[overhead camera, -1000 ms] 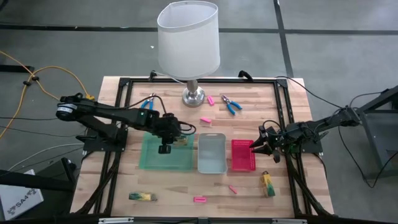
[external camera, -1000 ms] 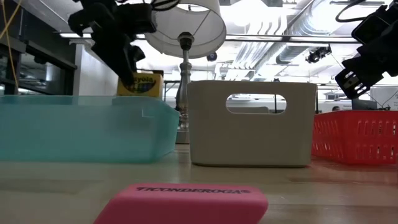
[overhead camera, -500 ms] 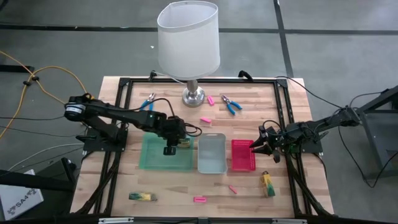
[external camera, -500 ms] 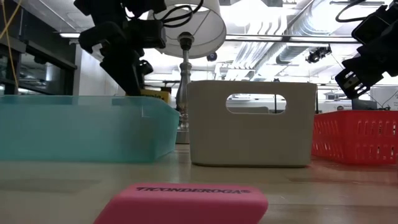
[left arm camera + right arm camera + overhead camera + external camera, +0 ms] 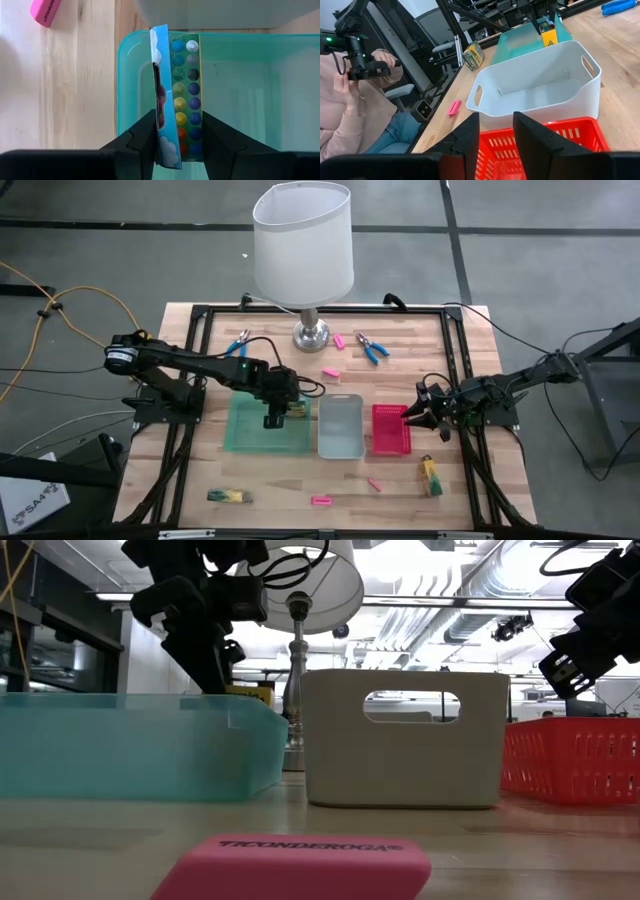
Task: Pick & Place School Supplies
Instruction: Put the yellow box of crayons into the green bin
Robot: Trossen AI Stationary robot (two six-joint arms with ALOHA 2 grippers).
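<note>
Wooden slats of the desk [image 5: 200,470] carry three bins in a row under a white-shaded lamp [image 5: 302,242]: a translucent green tray [image 5: 245,435], a pale grey handled tub [image 5: 340,430] and a red mesh basket [image 5: 390,435]. The left gripper [image 5: 178,131] is clamped on a flat yellow-and-blue crayon pack [image 5: 176,95], held on edge just inside the green tray's corner nearest the grey tub. A second ago the pack rode clear above the tray rim in the low view; now only its top edge shows, so it has come down into the tray and release looks close. The right gripper [image 5: 496,131] waits, fingers apart, over the red basket. Whether the pack touches the tray floor cannot be told. Another yellow-green pack [image 5: 431,476], a pink eraser [image 5: 295,865] and blue-handled pliers [image 5: 372,348] lie loose on the desk.
</note>
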